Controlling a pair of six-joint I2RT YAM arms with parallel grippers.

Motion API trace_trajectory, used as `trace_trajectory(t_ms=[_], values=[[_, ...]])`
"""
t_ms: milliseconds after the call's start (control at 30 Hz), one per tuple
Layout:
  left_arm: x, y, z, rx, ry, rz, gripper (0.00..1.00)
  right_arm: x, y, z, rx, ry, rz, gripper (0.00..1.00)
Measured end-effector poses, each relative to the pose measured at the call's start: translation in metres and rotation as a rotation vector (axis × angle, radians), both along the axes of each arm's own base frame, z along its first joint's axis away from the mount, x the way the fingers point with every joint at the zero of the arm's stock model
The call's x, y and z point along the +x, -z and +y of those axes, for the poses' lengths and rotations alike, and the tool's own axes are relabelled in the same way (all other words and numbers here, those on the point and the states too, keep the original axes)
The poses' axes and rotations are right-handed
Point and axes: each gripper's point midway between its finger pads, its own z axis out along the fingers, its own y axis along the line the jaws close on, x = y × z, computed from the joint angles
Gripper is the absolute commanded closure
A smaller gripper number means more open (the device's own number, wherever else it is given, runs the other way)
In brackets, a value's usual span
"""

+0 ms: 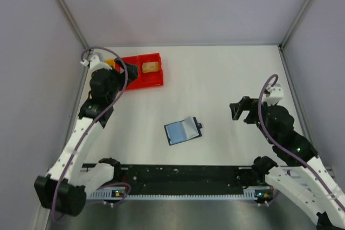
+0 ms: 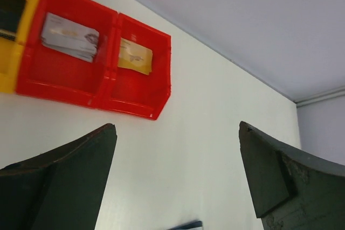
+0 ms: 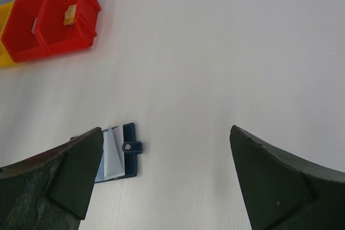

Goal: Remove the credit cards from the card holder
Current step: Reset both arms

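Pale grey wall panels (image 1: pixel 188 4) with metal corner posts (image 1: pixel 67 12) closed round a matte white table (image 1: pixel 232 79), and over it both claws stood released. The left gripper (image 2: pixel 177 127) had its dark fingers (image 2: pixel 64 187) spread wide with nothing between them, and the right gripper (image 3: pixel 165 130) gaped just as wide, likewise empty. Ahead of the left gripper, at the table's far left corner, bins sat touching in a row. The first red bin (image 2: pixel 54 92) held a small stack of pale greyish cards (image 2: pixel 70 37). The second red bin (image 2: pixel 135 109), nearer the table's middle, held a single tan-yellow card (image 2: pixel 135 56). A yellow bin (image 2: pixel 11 79) at the outer end held something dark that could not be made out. A black rail (image 1: pixel 183 175) ran along the near edge between the arm bases. The card holder (image 1: pixel 183 130) lay open on the table close to the middle of that near edge, its lighter blue inner faces up, one pale leaf partly raised and its clasp tab (image 1: pixel 199 126) pointing toward the right edge. It lay between the two grippers and touched neither, well apart from the left one by the bins and apart from the right one near the right edge. The right wrist view showed it beside one finger and partly hidden by it.
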Motion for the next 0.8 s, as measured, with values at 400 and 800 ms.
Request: trace_trajectory(t_ms=[400,800], values=[[-0.181,-0.027,0.099,0.292,-0.225,-0.287,0.01,-0.020,-0.017,-0.058,-0.099,0.199,-0.022,0.01],[-0.206,0.031,0.126,0.371,-0.317,-0.180,0.01,-0.029,-0.028,-0.094,-0.145,0.339,-0.078,0.01]])
